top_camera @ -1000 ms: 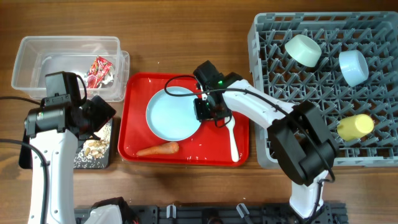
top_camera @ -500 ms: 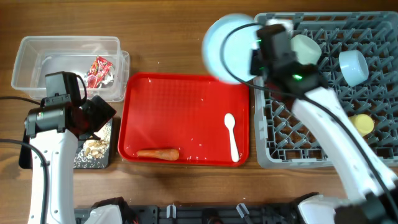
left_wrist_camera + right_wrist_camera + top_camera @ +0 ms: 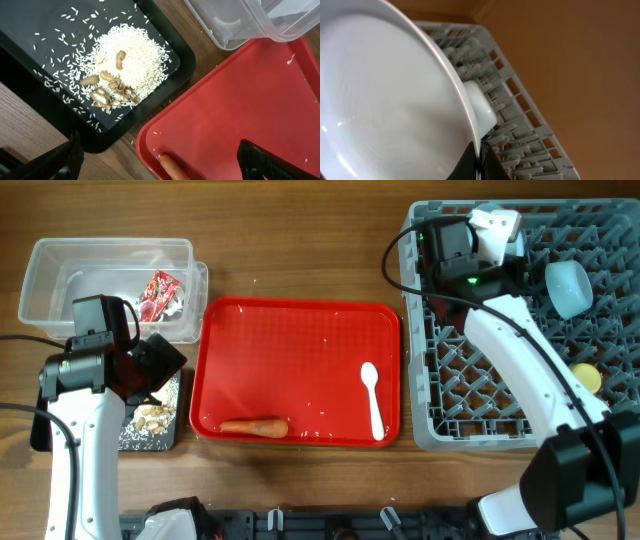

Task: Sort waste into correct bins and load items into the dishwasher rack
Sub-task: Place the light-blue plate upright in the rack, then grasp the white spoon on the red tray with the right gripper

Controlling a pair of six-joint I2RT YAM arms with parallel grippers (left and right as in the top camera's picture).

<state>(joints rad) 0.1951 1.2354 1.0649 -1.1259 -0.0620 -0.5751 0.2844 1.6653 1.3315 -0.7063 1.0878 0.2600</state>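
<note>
My right gripper (image 3: 477,161) is shut on the rim of the light blue plate (image 3: 385,100). It holds the plate tilted on edge over the far left corner of the grey dishwasher rack (image 3: 470,395), next to a pale bowl (image 3: 481,107). In the overhead view this gripper (image 3: 468,242) is visible at the end of its arm. A second pale blue bowl (image 3: 568,285) and the yellow cup (image 3: 588,377) sit in the rack. My left gripper (image 3: 160,146) is open and empty above the black tray's (image 3: 30,30) edge. The carrot (image 3: 255,426) and white spoon (image 3: 372,395) lie on the red tray (image 3: 300,330).
The black tray (image 3: 135,442) holds rice and brownish food scraps (image 3: 112,90). The clear tub (image 3: 60,265) at the far left holds the red-and-clear wrapper (image 3: 158,292). The carrot's tip (image 3: 172,167) shows at the red tray's near corner.
My right gripper lifted the plate off the red tray, carried it right to the rack's far left corner and turned it on edge. The left arm has not moved.
</note>
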